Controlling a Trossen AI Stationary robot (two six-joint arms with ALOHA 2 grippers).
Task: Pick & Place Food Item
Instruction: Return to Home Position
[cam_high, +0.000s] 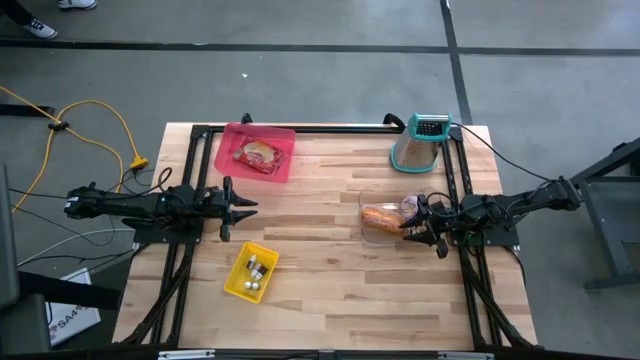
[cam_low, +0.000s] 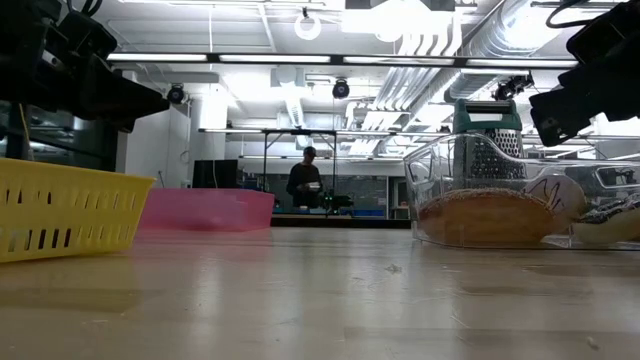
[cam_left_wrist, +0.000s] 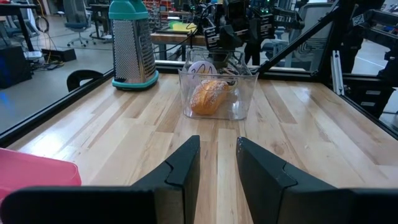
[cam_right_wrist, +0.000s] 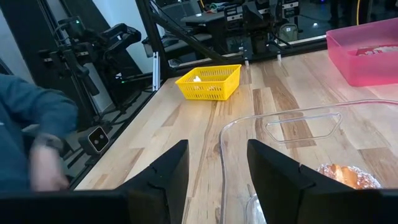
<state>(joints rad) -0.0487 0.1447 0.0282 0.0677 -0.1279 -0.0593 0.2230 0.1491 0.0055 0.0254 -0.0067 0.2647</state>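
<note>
An orange-brown bread roll (cam_high: 380, 215) lies in a clear plastic container (cam_high: 372, 236) right of the table's middle, next to a pale round item (cam_left_wrist: 202, 70). A pink tray (cam_high: 228, 160) at the far left holds a wrapped food item (cam_high: 258, 153). A yellow basket (cam_high: 238, 280) with small items stands near the front. My left gripper (cam_high: 250, 210) hovers open at the table's left side, pointing level at the container. My right gripper (cam_high: 408, 225) hovers open above the container's right rim (cam_right_wrist: 273, 118), with nothing between its fingers.
A teal-topped metal grater (cam_high: 420, 143) stands at the far right corner. Black frame rails (cam_high: 300, 129) run along the table's edges. A person's blurred sleeve and hand (cam_right_wrist: 37, 143) show beside the table in the right wrist view. Bare wood (cam_high: 320, 260) lies between basket and container.
</note>
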